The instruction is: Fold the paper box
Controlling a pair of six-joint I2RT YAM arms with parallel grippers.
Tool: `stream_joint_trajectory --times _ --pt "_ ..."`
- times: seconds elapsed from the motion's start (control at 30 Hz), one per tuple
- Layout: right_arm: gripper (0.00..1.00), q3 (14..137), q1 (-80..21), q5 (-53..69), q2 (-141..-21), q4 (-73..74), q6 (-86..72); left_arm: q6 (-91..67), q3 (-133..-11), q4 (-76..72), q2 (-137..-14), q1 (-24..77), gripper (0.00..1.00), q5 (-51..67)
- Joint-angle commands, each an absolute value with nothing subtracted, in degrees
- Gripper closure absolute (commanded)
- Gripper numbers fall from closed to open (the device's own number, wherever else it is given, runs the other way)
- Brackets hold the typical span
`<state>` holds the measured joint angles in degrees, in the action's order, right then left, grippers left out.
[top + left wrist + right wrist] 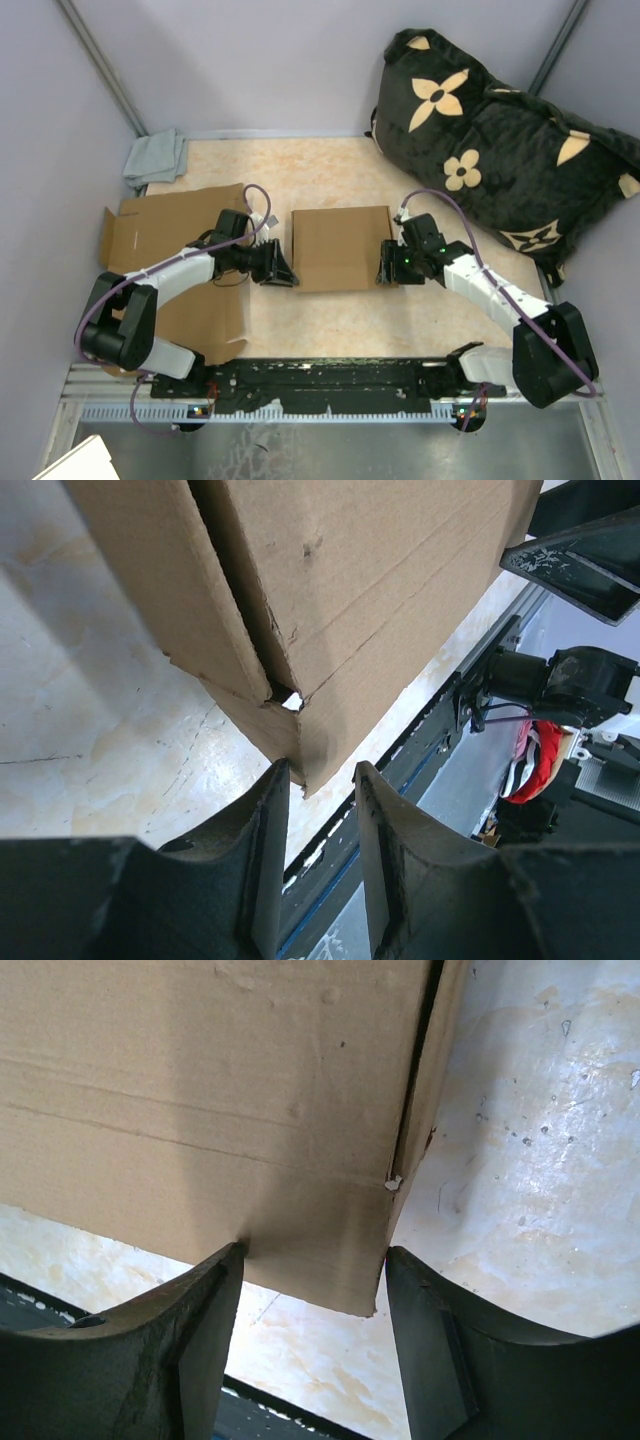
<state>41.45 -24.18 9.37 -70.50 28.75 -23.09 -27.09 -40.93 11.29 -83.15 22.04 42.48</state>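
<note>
— Grey walls close in a beige table (300, 170) in the top view. What lies on it?

— The paper box (340, 248) sits in the middle as a brown rectangle, slightly longer from left to right. A flat cardboard sheet (170, 215) lies under the left arm. A grey cloth (155, 158) is in the far left corner and a black flowered cushion (500, 150) at the far right.

— And the arms?

— The left gripper (280, 268) is at the near left corner of the box and the right gripper (388, 266) at the near right corner. They face each other across the box, and both are about equally near to it.

— What does the left wrist view show?

— The box corner points down into the mouth of the gripper. Its fingers (262, 860) leave a narrow gap, and I see the black frame (440, 740) through it. So I judge the jaws apart, not pinching. One seam at the corner gapes a little.

— And the right wrist view?

— There the fingers (200, 1340) are spread wide, with the box corner between their tips. I cannot tell if it touches them. A flap edge makes a dark slit.

— What is hidden?

— The inside of the box, and how its flaps sit. I think the coming move depends on each gripper closing on its own corner.
</note>
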Motion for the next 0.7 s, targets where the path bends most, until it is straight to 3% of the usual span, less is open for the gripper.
stream_joint_trajectory --times 0.0,0.33,0.67 --pt "0.41 41.72 -23.99 11.05 -69.92 26.51 -22.96 -26.85 -41.39 9.73 -83.32 22.31 0.62 42.96" --pt "0.43 40.17 -23.99 7.75 -71.41 22.87 -23.21 -26.99 -41.17 9.06 -84.11 22.28 0.62 41.61" --pt "0.41 36.12 -23.97 0.04 -71.46 13.43 -25.57 -28.05 -41.07 8.80 -84.11 23.11 0.65 32.05"
